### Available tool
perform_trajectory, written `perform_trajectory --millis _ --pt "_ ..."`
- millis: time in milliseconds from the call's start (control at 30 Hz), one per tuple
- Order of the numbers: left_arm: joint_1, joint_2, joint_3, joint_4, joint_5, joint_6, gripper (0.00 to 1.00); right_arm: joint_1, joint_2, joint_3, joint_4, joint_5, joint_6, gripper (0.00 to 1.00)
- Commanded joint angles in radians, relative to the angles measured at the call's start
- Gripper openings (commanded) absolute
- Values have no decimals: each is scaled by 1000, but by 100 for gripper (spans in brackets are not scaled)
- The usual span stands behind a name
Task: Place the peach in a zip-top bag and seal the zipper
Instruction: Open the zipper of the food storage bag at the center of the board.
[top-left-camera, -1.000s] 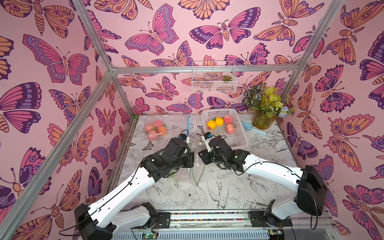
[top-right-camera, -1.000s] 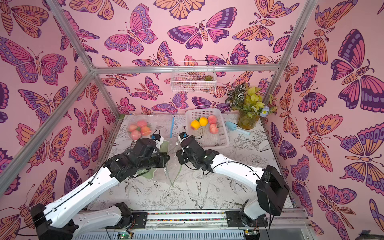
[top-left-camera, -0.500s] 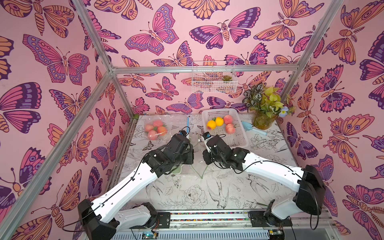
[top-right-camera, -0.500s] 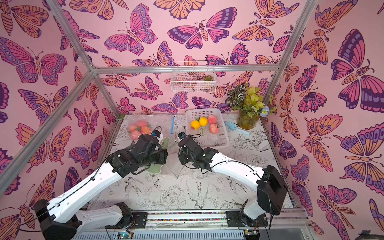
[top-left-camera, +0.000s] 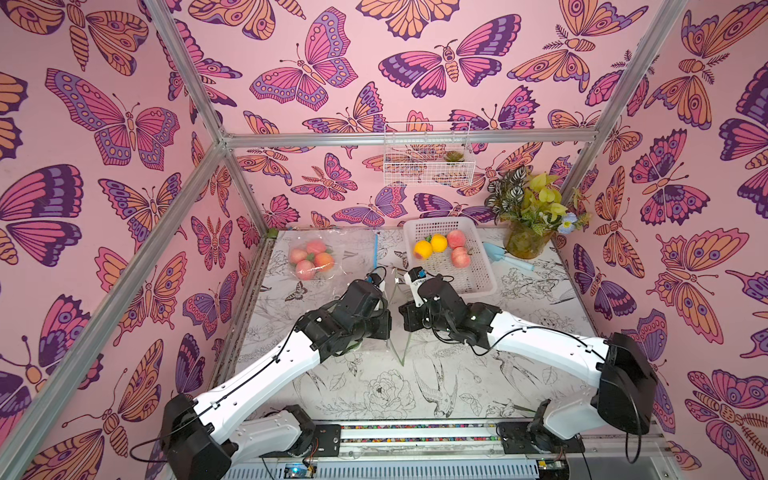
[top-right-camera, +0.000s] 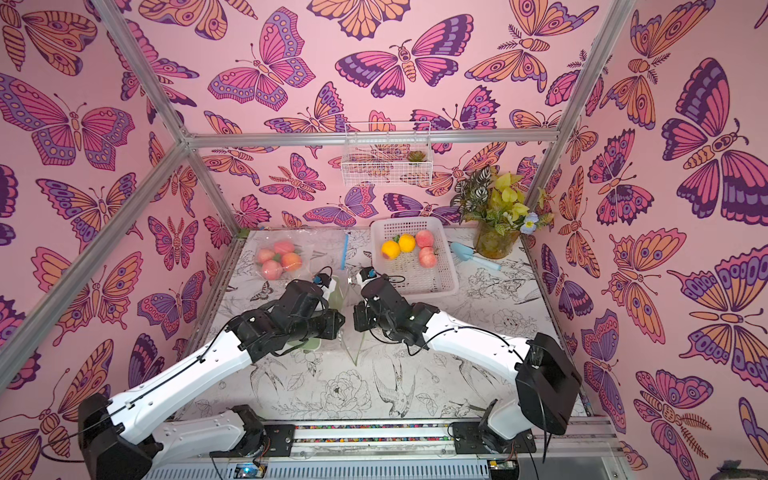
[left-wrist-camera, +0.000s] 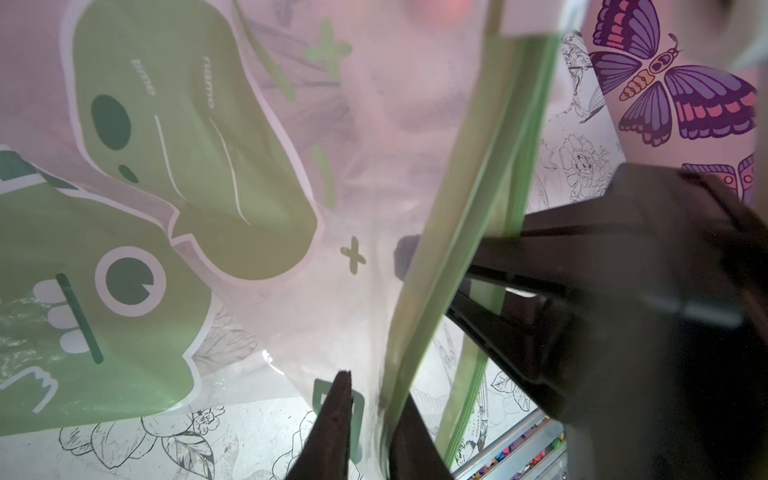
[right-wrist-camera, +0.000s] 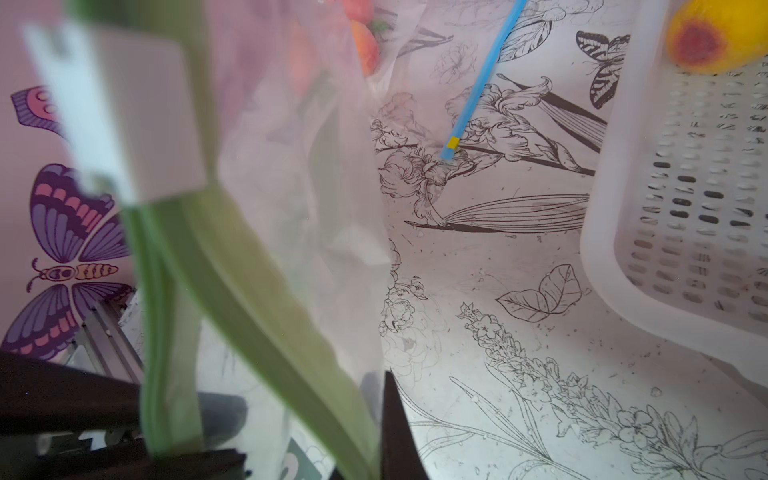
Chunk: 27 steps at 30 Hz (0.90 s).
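Zip-top bag (left-wrist-camera: 195, 166) held upright at frame centre.
Jaws of the left gripper (left-wrist-camera: 370, 415) are seen slightly apart around its edge; those of the right gripper (right-wrist-camera: 376, 436) are clamped on its zipper edge; the peach (top-left-camera: 456, 240) is seen in the basket (top-left-camera: 482, 282), upper right.

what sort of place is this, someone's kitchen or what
Most likely a staged robot test booth, not a home: a metal frame holds butterfly-print walls, and a left arm and right arm are mounted on a rail at the table's front.

Robot test cell, aluminium frame (top-left-camera: 407, 139), butterfly walls (top-left-camera: 124, 124)
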Motion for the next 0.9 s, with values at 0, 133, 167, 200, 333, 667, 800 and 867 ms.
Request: perform_trajectory --millis 0,133,167,200,333,667,800,867 --pt "-7 -22 -45 58 14 32 19 3 -24 -3 44 -24 46 0" --pt "-10 -46 -88 116 26 38 17 -2 -17 -4 43 -23 69 0" --pt "-10 -54 -98 127 26 39 16 -4 -16 -7 42 -20 74 0" --pt "-11 -65 -108 138 24 40 14 -8 -18 -10 41 -15 83 0" --pt "-13 -98 -123 154 39 55 0 -20 -18 -22 31 0 103 0" --pt "-13 -176 -41 64 -81 45 0 -25 2 17 -138 99 37 9" --pt "-13 -144 54 -71 -186 6 0 -24 -8 61 -249 210 -17 22" --pt "-13 -124 88 -114 -202 -9 0 -21 -12 83 -287 238 -47 25"
